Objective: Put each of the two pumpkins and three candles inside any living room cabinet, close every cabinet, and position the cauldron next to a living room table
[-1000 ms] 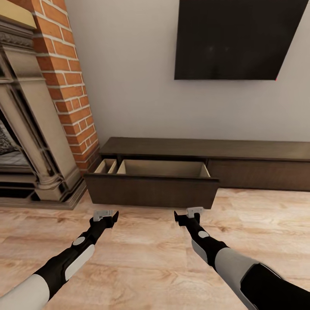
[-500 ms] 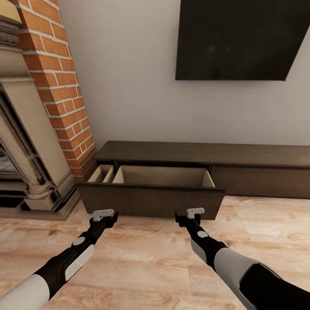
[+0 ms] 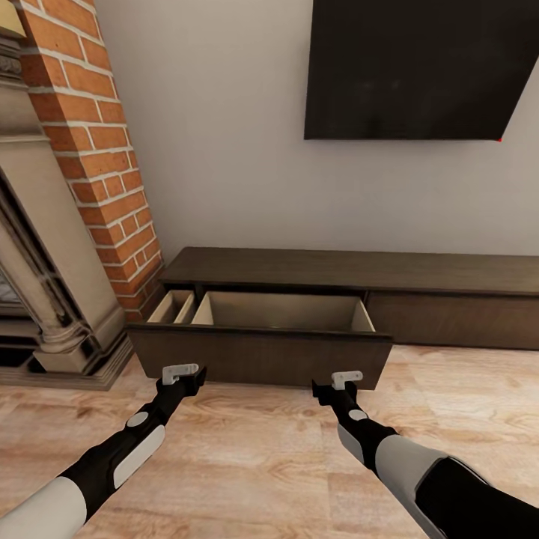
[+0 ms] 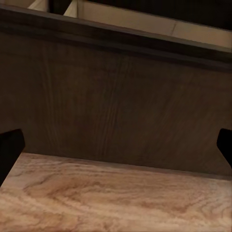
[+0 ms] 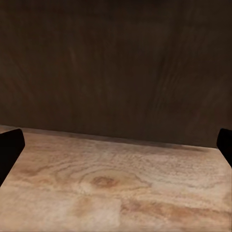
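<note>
1. The cabinet runs low across the middle of the head view; its drawer stands pulled out, pale inside, with nothing in it that shows.
2. Left pincer and right pincer, both spread wide and holding nothing, sit just before the drawer front.
3. Likely step: shutting it. Next, press both pincers evenly forward.

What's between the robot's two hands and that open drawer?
Nothing: in the head view, the tips of the left hand and right hand overlap the lower edge of the cabinet's open drawer front.
</note>
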Available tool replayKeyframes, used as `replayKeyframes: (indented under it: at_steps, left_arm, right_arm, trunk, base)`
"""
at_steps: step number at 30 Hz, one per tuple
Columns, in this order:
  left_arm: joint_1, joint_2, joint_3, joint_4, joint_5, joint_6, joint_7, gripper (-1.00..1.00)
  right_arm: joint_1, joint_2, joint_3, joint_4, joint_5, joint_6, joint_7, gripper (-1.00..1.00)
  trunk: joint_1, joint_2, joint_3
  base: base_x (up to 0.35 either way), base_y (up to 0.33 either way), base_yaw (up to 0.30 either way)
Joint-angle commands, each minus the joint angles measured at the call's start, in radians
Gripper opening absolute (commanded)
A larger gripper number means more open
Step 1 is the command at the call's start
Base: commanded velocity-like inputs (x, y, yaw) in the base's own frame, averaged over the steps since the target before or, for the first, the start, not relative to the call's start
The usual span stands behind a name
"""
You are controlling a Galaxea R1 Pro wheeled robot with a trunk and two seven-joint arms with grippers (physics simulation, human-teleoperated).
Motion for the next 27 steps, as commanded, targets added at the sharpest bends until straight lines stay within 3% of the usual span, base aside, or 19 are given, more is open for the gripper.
replayKeyframes:
  at_steps: [1,4,27]
  left_arm:
    - [-0.002,0.002,-0.009,-0.001,0.009,-0.007,0.009,1.00]
    - [-0.002,0.003,-0.009,-0.001,0.009,-0.009,0.008,1.00]
    - [-0.001,0.001,-0.011,-0.001,0.009,-0.009,0.007,1.00]
  right_arm:
    - [-0.001,0.000,0.009,0.001,-0.006,-0.002,-0.005,1.00]
    - [-0.001,-0.002,0.009,0.001,-0.007,-0.003,-0.005,1.00]
    - [-0.001,-0.003,0.009,-0.002,-0.005,-0.010,-0.004,1.00]
  trunk:
    - [0.000,0.000,-0.001]
    - [0.000,0.000,-0.001]
    - [0.010,-0.006,-0.090]
  base:
    - [0.005,0.000,0.000]
    - [0.002,0.000,0.000]
    - [0.000,0.000,0.000]
